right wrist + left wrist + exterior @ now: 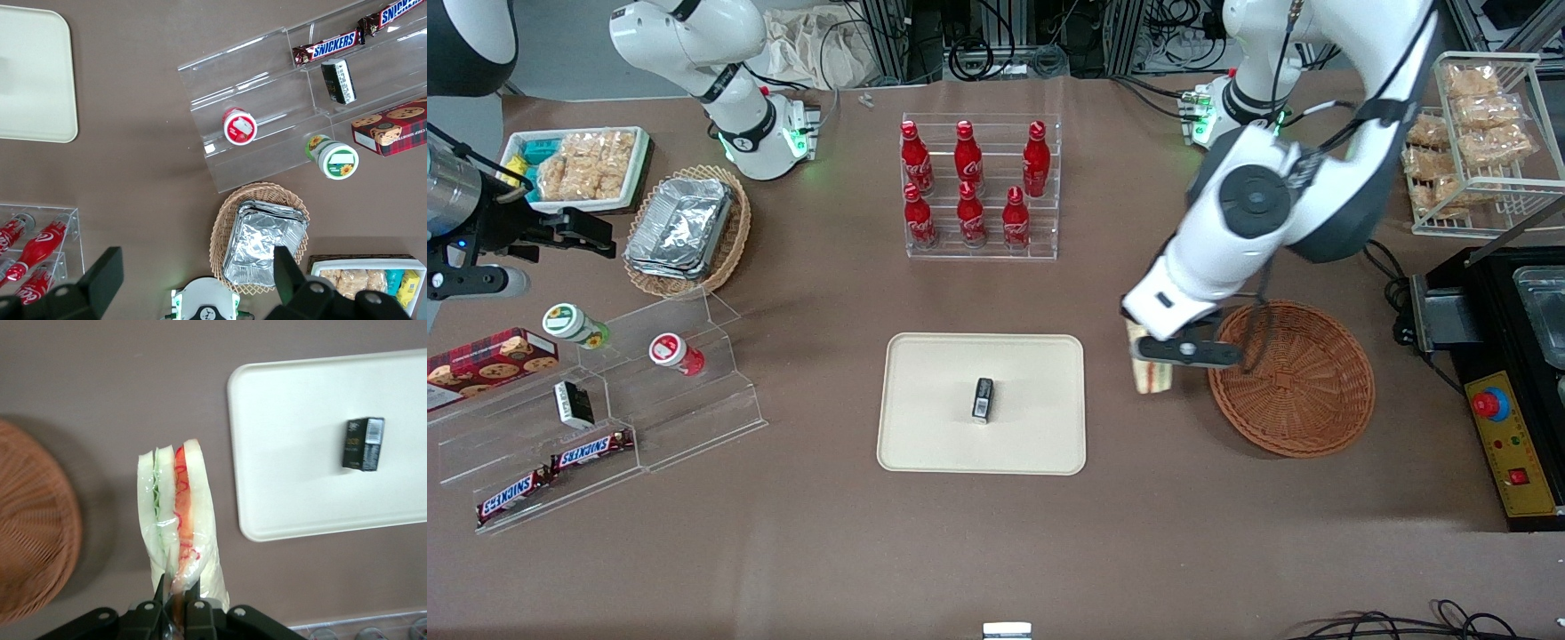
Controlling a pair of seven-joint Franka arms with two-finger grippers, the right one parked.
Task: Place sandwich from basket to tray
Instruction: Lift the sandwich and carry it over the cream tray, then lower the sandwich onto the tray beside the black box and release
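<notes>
While the brown counter (996,551) carries plenty of stuff, the bits that matter sit in the middle and toward the working arm's end. The tray (925,436) is the big cream rectangle in the middle, nearer the front camera than the clear rack of red bottles (971,188), and it has a small black box (983,399) lying on it. The basket (1307,391), round reddish-brown wicker, sits beside the tray toward the working arm's end with a strip of bare counter between them. The working arm comes down over that strip, and its gripper (1169,354) hangs just past the basket's rim on the tray's side.

The sandwich (1149,373) is out of the basket and not on the tray either: it's up in the air over the gap, closer to the basket's edge than to the tray's. In the wrist view the jaws are clamped on one end of the sandwich (179,520), with the black fingers (197,608) pinching the wrapped bread and the cut edge showing green and red filling. Same view shows the tray (280,467) with the box (363,444) and the basket (33,533) either side of it, neither touching the sandwich.
</notes>
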